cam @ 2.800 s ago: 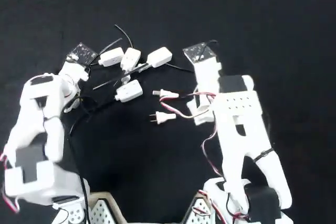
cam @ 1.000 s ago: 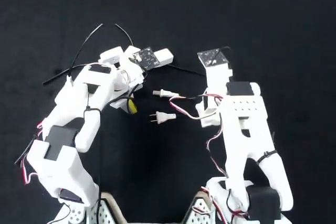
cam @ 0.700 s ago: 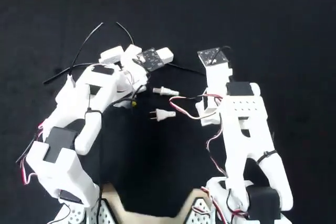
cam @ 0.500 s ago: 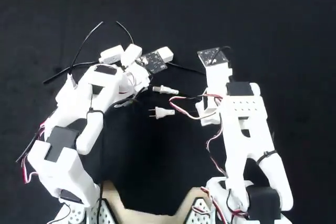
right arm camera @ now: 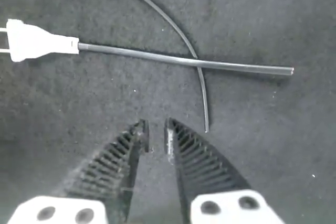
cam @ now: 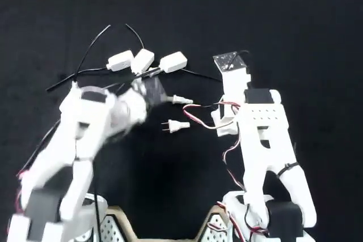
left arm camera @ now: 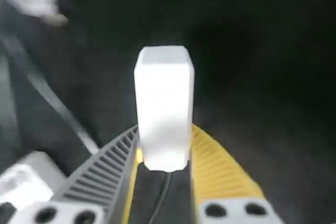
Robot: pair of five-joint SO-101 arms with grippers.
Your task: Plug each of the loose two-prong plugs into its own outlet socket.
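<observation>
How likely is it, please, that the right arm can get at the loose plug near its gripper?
Probably yes: the right gripper holds nothing, and only bare black cloth lies between it and the plug.

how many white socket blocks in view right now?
4. Three socket blocks sit in a row at the far side: left, middle, right. The fourth socket block is gripped by the left gripper. The left arm may hide more.

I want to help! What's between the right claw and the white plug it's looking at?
Bare black cloth, seen in the right wrist view, between the right claw and white two-prong plug.
</observation>
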